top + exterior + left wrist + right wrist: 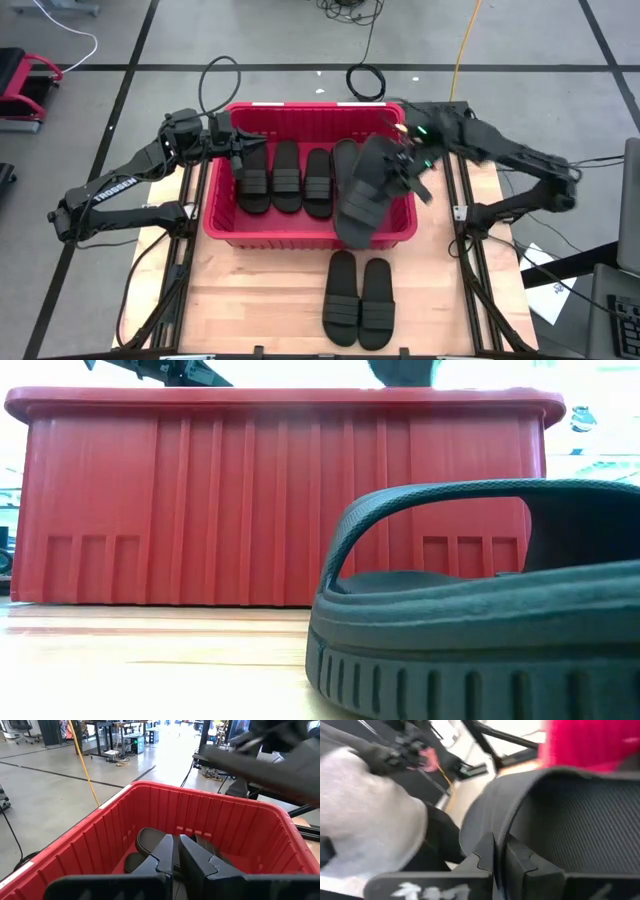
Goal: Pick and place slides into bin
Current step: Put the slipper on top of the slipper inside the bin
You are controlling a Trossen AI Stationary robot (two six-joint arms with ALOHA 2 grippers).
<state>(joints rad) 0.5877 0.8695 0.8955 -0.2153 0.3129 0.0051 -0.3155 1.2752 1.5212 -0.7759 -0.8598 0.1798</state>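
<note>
I see the right gripper clamped on a tilted slide above the bin; the left gripper hangs over its left end, fingers nearly together.

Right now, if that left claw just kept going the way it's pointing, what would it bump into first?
Probably the held slide or the bin's far side: the left gripper, fingers nearly together, points nearly level over the bin's left end, above the slides in it. Depth is unclear.

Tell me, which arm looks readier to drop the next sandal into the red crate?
The right. Its gripper already holds a slide tilted over the bin's right end. The left gripper is shut and empty over the bin's left end.
</note>
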